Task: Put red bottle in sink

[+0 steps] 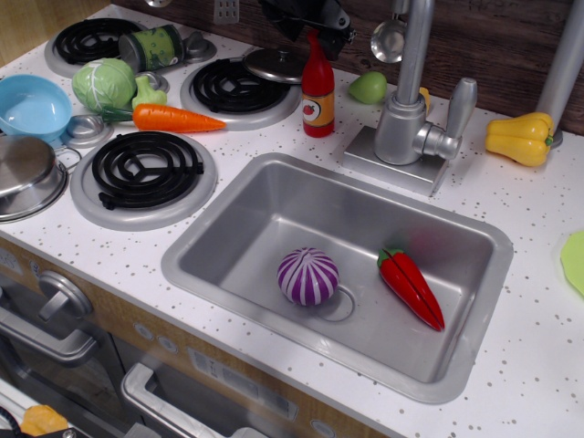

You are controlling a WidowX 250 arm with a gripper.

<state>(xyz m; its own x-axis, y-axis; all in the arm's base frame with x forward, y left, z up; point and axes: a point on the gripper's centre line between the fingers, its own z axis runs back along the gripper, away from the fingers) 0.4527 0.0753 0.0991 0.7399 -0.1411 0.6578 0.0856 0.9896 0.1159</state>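
Left of the faucet (411, 100), the red bottle (318, 88) stands upright on the white counter (538, 237), just beside the back burner (239, 87) and behind the sink (338, 265). The gripper (315, 20) hangs right above its cap, mostly cut off by the frame's edge, so I cannot tell how the jaws stand. The bottle looks like light, stiff, smooth plastic, likely to slip or tip. The narrow neck seems the best place to pinch it. In the sink lie a purple onion (308, 276) and a red chili (412, 287).
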